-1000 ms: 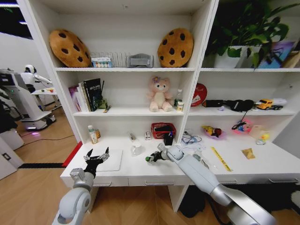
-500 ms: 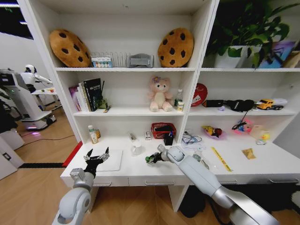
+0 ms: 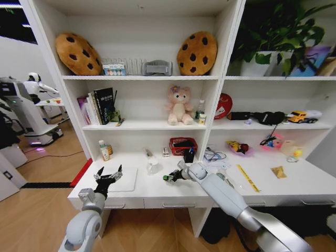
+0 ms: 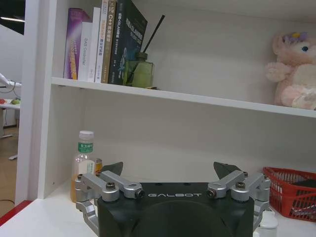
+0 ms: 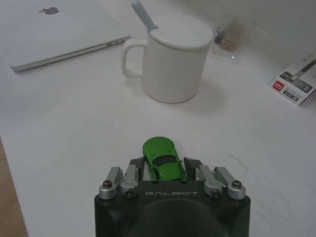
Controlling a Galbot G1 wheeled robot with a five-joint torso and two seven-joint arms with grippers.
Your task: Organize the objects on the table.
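I see the green toy car (image 5: 163, 161) sitting between the fingers of my right gripper (image 5: 164, 168), which are still closing toward its sides, low over the white table (image 5: 74, 128). Just beyond it stands a lidded white mug (image 5: 170, 61), with the laptop (image 5: 54, 29) farther off. My left gripper (image 3: 107, 175) hovers over the laptop's near edge, fingers spread and holding nothing.
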